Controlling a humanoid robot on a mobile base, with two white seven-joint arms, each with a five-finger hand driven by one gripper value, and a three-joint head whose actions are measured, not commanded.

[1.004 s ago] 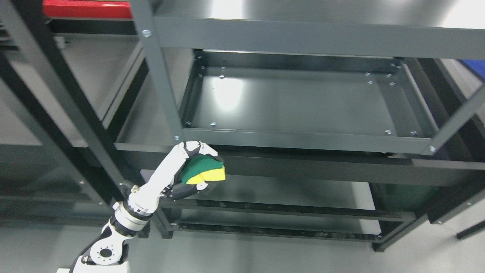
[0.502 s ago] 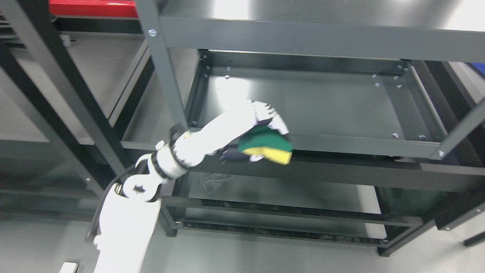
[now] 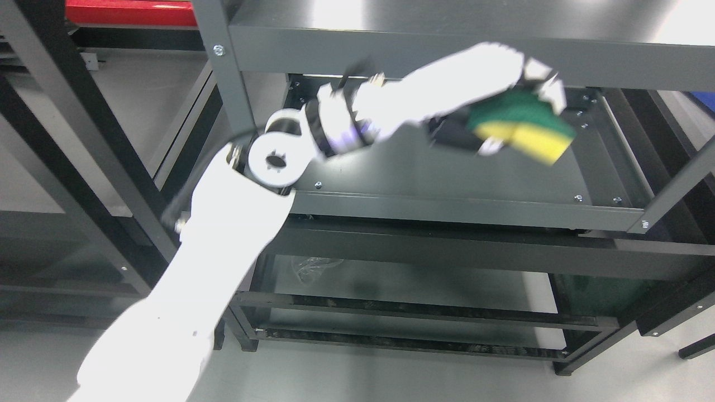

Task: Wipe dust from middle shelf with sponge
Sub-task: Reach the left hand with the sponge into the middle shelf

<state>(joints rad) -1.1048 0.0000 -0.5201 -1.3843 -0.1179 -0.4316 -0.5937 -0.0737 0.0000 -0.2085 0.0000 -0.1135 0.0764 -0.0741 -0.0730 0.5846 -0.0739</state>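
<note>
My left hand (image 3: 516, 120) is shut on a green and yellow sponge (image 3: 522, 127), green side up. The white arm reaches in from the lower left across the dark grey metal middle shelf (image 3: 447, 162). The hand and sponge hang in front of the shelf's right part, with the wrist in front of the front beam of the top shelf (image 3: 447, 56). The picture is blurred with motion, and the sponge does not touch the shelf surface. The right arm does not show.
The rack's front left post (image 3: 232, 106) stands next to my forearm. The raised front lip of the middle shelf (image 3: 463, 209) runs below the arm. A lower shelf (image 3: 402, 285) lies beneath. Another dark rack (image 3: 84, 139) stands at the left, with a red object (image 3: 128, 12) at top left.
My left hand has swung up and to the right with the sponge, from below the shelf's front left corner, past the front lip, to in front of the shelf's right part. The camera shifted slightly.
</note>
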